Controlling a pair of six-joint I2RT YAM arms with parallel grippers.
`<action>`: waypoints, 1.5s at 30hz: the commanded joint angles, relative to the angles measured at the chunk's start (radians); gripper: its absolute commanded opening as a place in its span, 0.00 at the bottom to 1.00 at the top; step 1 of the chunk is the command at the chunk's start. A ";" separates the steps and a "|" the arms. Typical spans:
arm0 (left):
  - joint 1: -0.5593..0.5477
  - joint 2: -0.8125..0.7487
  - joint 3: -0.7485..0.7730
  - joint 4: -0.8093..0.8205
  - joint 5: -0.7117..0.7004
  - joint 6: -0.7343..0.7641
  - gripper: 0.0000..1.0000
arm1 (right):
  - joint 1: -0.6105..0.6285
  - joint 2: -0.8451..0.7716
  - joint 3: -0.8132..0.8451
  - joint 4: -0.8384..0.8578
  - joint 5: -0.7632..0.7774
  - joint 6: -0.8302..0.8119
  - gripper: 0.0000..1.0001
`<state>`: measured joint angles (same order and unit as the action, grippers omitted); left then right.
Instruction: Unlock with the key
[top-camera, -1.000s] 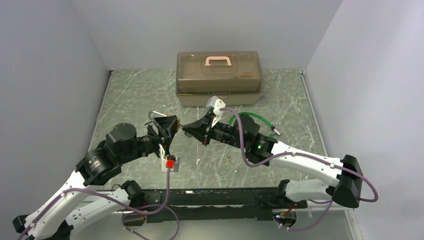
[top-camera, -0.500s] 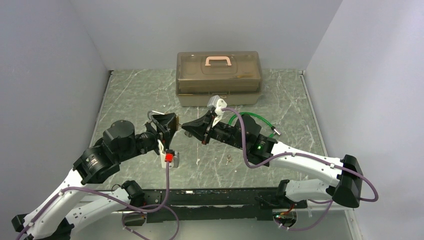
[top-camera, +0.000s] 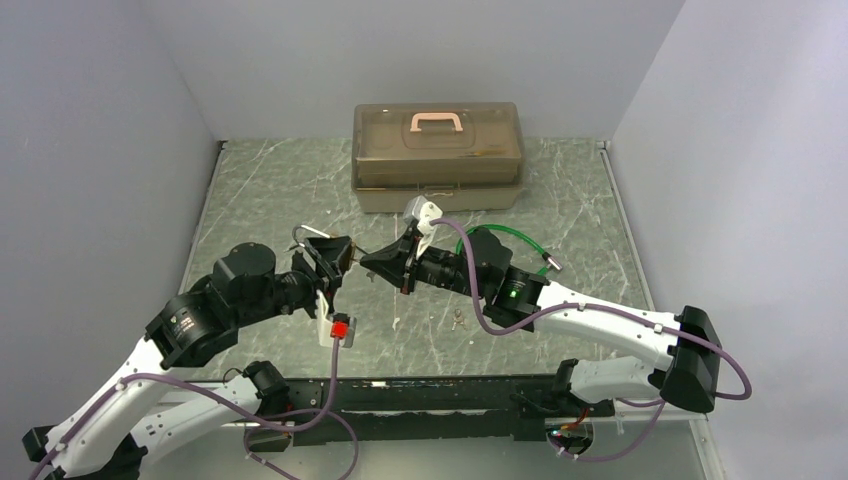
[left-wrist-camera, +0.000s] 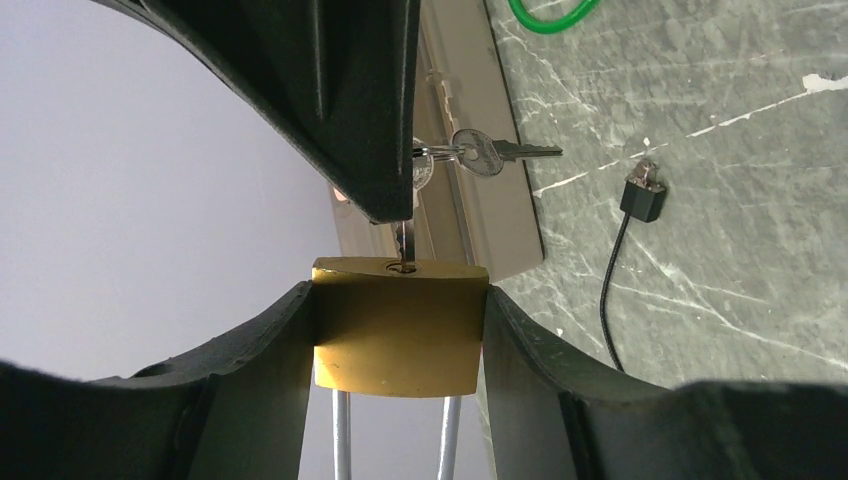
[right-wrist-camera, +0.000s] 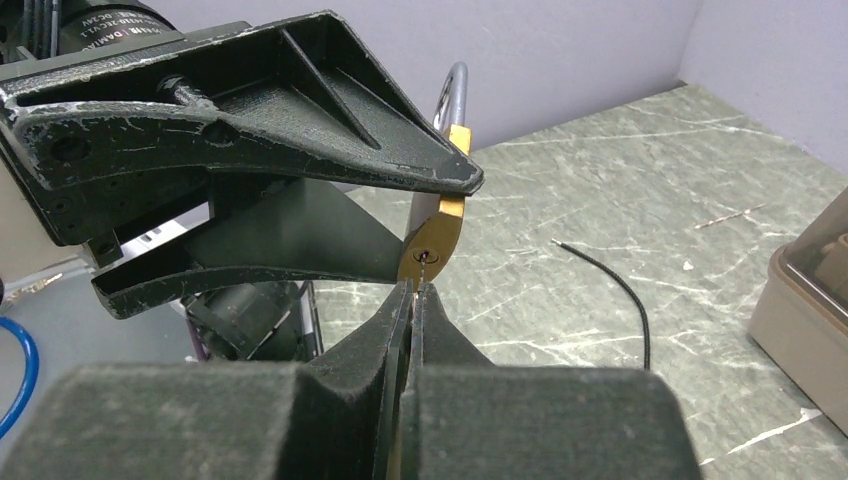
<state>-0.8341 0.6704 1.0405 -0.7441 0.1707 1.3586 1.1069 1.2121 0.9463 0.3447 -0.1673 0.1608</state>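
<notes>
A brass padlock (left-wrist-camera: 398, 335) with a steel shackle is clamped by its sides between the fingers of my left gripper (left-wrist-camera: 398, 318), keyhole end facing outward. From above, the left gripper (top-camera: 338, 258) and right gripper (top-camera: 372, 262) meet tip to tip over the middle of the table. My right gripper (right-wrist-camera: 412, 290) is shut on the key (left-wrist-camera: 403, 243), and the blade's tip sits in the keyhole of the padlock (right-wrist-camera: 432, 240). A second key (left-wrist-camera: 490, 155) hangs from the same ring beside the right finger.
A brown toolbox (top-camera: 437, 155) with a pink handle stands at the back. A green cable (top-camera: 500, 240) loops behind the right arm. Small keys (top-camera: 459, 320) lie on the table in front. A black cable with a plug (left-wrist-camera: 640, 198) lies on the marble.
The right gripper has shifted slightly left and closer to the padlock. The left wrist has turned a little while keeping hold of the padlock.
</notes>
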 joint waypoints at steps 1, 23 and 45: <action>-0.064 0.043 0.071 0.168 0.174 0.073 0.00 | 0.034 0.025 0.051 0.084 -0.088 0.011 0.00; -0.104 0.048 0.082 0.163 0.201 -0.033 0.00 | 0.035 0.045 0.059 0.148 -0.152 0.060 0.00; -0.155 0.072 0.062 0.263 0.049 -0.046 0.00 | 0.058 0.099 0.097 0.156 -0.064 0.081 0.00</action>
<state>-0.9142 0.6941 1.0927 -0.7830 0.0143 1.2755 1.1042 1.2587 0.9653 0.4099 -0.1810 0.2134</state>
